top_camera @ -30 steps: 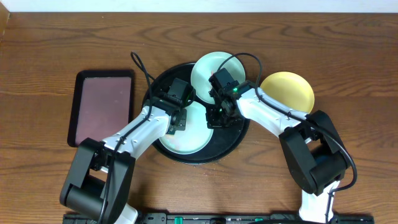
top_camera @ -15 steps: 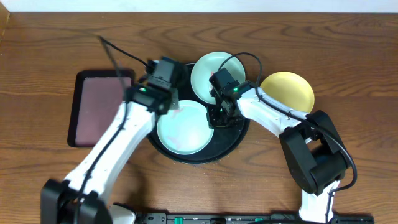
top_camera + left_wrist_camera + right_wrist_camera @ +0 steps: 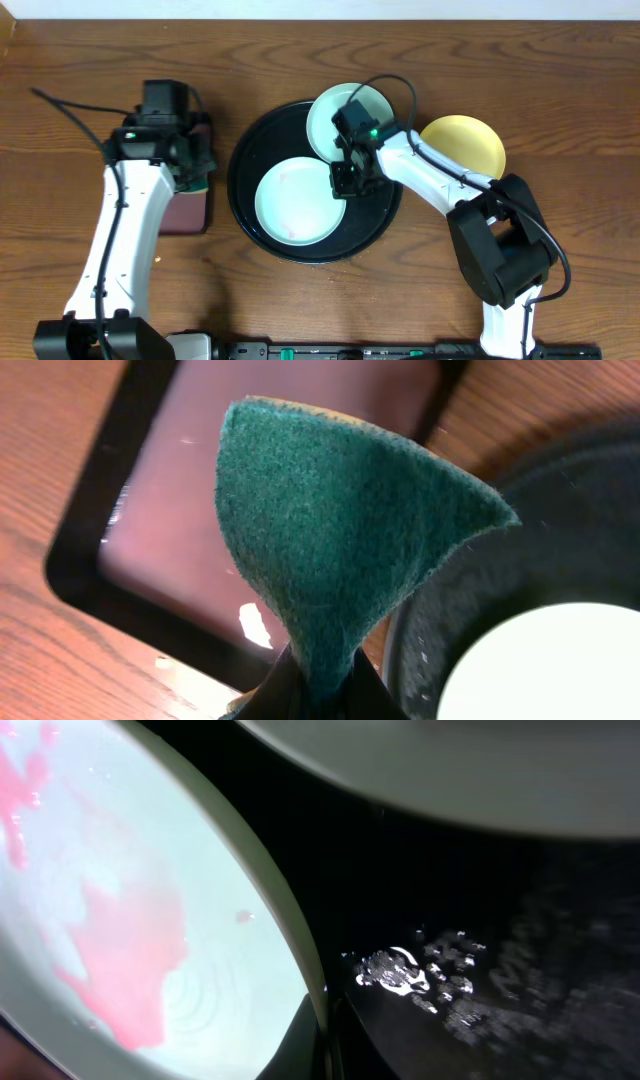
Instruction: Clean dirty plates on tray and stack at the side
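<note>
The round black tray holds a light blue plate with a reddish smear. A mint plate rests at the tray's upper right edge. The pale yellow plate lies on the table to the right. My right gripper is shut on the blue plate's right rim. The right wrist view shows its jaws pinching the rim, the smeared plate and the wet tray. My left gripper is shut on a green sponge, held over the maroon tray.
The rectangular black-rimmed maroon tray lies left of the round tray, mostly under my left arm. The table's far edge runs along the top. Cables trail from both arms.
My left arm has swung left off the blue plate, carrying the sponge to above the maroon tray. My right gripper has stayed on the plate's rim.
</note>
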You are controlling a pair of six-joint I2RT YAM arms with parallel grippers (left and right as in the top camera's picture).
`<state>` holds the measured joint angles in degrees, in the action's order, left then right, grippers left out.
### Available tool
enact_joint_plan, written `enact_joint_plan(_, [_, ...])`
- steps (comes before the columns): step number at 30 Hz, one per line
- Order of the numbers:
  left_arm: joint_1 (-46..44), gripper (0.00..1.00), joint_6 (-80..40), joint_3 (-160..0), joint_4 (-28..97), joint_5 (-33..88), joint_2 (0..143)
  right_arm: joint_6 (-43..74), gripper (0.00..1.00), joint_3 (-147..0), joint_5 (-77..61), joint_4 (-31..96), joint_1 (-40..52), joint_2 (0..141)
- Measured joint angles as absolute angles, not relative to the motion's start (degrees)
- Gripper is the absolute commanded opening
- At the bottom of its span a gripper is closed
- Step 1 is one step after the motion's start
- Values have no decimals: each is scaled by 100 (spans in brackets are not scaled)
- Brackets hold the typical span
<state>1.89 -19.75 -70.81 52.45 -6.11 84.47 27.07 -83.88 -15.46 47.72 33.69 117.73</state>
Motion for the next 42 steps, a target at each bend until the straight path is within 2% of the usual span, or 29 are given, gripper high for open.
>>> enact_joint_plan(7, [659, 7, -1905, -7081, 5242, -589, 8453, 2290, 1, -9330, -456, 5463, 3730, 11758])
enact_joint_plan(25, [814, 7, -1903, -7081, 5240, -587, 8455, 1745, 1, -9664, 5153, 5607, 6003, 11120])
enact_joint_plan(32, [814, 8, -1905, -7081, 5240, -589, 8455, 1691, 1, -9664, 6973, 5500, 6584, 11120])
enact_joint_plan(37, [814, 7, -1903, -7081, 5242, -587, 8455, 1682, 1, -9664, 7806, 5358, 6678, 11120])
enact_joint_plan(42, [814, 7, -1903, -7081, 5242, -587, 8455, 1671, 1, -9664, 7996, 5330, 6678, 11115])
